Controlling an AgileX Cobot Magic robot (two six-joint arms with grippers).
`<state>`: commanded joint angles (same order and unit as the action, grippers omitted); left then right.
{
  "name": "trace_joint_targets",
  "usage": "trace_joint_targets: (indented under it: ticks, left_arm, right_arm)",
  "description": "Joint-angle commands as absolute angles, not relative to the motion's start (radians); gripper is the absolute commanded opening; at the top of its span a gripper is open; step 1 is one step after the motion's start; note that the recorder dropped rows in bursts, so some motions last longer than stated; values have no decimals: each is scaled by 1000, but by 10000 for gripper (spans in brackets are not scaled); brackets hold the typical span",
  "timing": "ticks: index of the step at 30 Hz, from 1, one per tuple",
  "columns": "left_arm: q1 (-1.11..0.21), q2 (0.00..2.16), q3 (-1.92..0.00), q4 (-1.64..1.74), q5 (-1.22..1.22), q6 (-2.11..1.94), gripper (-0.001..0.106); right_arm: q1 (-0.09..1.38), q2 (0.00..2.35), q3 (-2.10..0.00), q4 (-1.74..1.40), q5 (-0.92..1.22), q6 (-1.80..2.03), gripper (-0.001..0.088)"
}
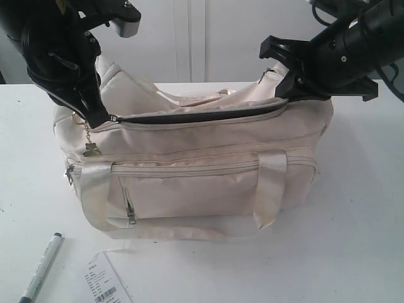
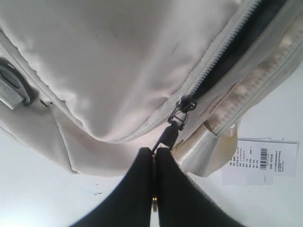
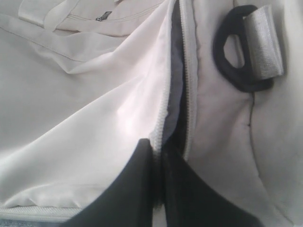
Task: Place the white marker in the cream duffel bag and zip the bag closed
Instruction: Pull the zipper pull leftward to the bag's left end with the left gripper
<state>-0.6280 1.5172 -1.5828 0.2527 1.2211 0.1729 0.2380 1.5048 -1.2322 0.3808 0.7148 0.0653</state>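
Observation:
The cream duffel bag (image 1: 202,170) sits mid-table, its top zipper (image 1: 189,117) open as a dark slit. My left gripper (image 1: 101,117) is at the bag's left end, shut on the zipper pull (image 2: 171,132); the slider (image 2: 182,108) sits at the slit's left end, and a gold charm (image 1: 90,146) hangs below it. My right gripper (image 1: 284,95) is at the right end, shut on the bag's zipper edge (image 3: 166,118). The white marker (image 1: 41,268), dark cap up, lies on the table at the front left, outside the bag.
A white barcoded paper tag (image 1: 104,281) lies in front of the bag, right of the marker. The white table (image 1: 353,240) runs to the front and right. A black ring with a strap (image 3: 246,52) is at the bag's right end.

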Motion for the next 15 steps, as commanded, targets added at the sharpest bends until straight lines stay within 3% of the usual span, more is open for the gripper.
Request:
trace_joint_targets:
  ticks: [15]
  left_arm:
    - [-628, 1513, -1583, 315, 1221, 150, 0]
  right_arm:
    - [238, 1505, -1232, 366, 724, 65, 0]
